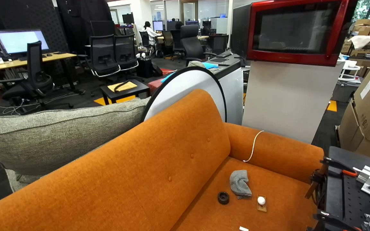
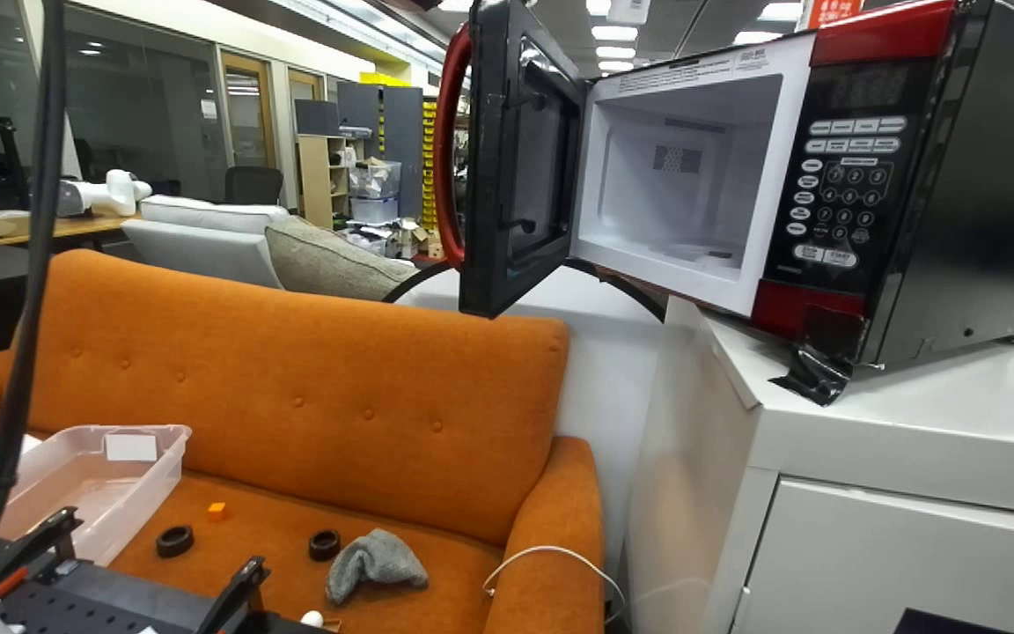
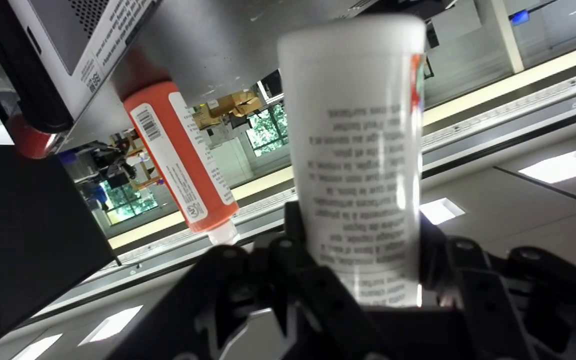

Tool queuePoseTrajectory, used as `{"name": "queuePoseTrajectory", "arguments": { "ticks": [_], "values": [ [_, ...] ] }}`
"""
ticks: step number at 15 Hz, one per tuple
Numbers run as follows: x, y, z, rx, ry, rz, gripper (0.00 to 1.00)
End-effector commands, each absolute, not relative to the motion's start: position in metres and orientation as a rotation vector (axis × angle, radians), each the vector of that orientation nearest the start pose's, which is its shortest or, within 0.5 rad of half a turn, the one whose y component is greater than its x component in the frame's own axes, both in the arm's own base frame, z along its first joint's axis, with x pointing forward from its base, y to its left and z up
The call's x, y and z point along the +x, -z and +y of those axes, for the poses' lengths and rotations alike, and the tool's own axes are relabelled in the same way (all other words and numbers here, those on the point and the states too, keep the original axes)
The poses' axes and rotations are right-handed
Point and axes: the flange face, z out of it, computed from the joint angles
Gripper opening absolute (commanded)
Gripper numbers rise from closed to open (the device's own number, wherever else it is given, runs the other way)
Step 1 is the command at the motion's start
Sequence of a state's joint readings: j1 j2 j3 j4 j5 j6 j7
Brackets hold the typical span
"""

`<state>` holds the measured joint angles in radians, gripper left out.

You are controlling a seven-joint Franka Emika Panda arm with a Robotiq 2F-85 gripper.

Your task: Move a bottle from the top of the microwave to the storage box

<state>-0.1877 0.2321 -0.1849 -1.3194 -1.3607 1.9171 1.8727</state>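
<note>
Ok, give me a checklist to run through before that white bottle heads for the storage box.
1. Grip on the white bottle: ok; the gripper is closed on it.
2. Bottle's base lifted off the microwave: cannot tell; the wrist view does not settle it.
3. Gap to the red bottle: ok; the two show apart in the wrist view.
4. Microwave door shut: not ok; it stands open in an exterior view.
5. Top of the storage box open: ok; no lid shows on it.
6. Room inside the box: cannot tell; a black cable crosses in front and part is hidden.
</note>
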Motion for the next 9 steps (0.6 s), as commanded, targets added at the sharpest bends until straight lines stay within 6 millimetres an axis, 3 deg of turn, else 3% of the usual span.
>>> {"name": "queuePoseTrajectory", "arguments": {
  "ticks": [1, 5, 7, 9],
  "values": [
    [0.587, -0.728, -0.252, 1.185, -1.407, -1.539, 0.26],
    [0.588, -0.743, -0.186, 1.335, -1.502, -1.461, 0.26],
    [0.589, -0.737, -0.151, 1.419, -1.544, -1.425, 0.26],
    [0.589, -0.719, -0.117, 1.537, -1.555, -1.391, 0.26]
  ]
}}
